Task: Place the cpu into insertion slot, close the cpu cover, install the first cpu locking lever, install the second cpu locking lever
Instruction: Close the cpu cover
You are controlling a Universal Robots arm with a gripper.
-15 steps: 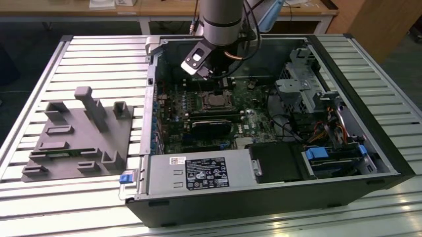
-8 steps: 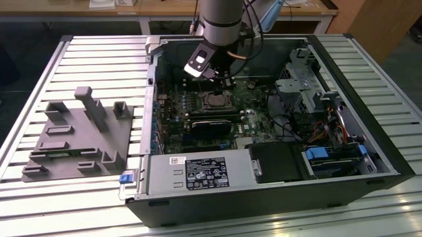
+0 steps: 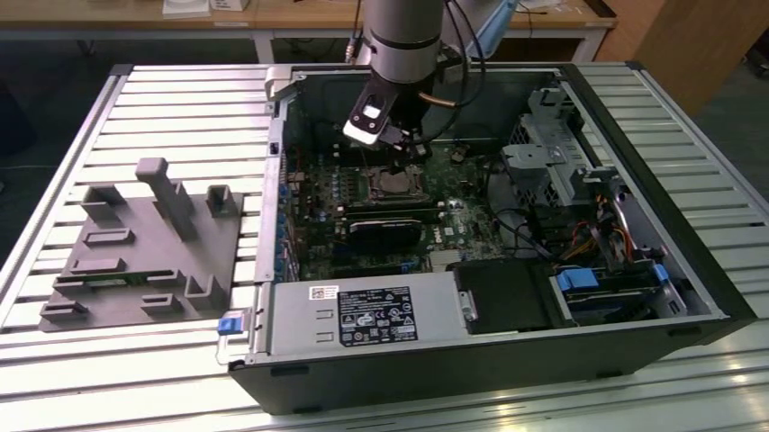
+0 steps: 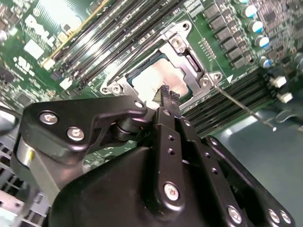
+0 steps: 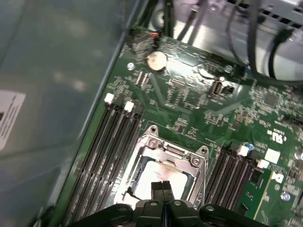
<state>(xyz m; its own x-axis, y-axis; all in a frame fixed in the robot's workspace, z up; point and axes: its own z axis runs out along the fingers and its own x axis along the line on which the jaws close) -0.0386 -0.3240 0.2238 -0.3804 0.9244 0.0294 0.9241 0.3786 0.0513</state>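
Note:
The silver-tan cpu (image 4: 151,81) (image 5: 158,174) lies in the insertion slot (image 3: 391,184) on the green board. The silvery cpu cover (image 4: 177,43) (image 5: 152,142) lies flat around it, framing the chip through its cut-out. A thin locking lever (image 4: 242,108) sticks out sideways from one corner of the socket, raised off the board. My gripper (image 4: 166,92) (image 5: 162,185) (image 3: 406,148) hangs just above the socket, its two black fingers pressed together with nothing between them, tips over the edge of the cpu.
Black memory slots (image 5: 113,142) run along both sides of the socket. A black graphics card (image 3: 384,229), a power supply (image 3: 360,315), a drive cage (image 3: 553,162) and cables (image 3: 601,234) crowd the case. A grey fixture (image 3: 144,243) sits outside on the exterior view's left.

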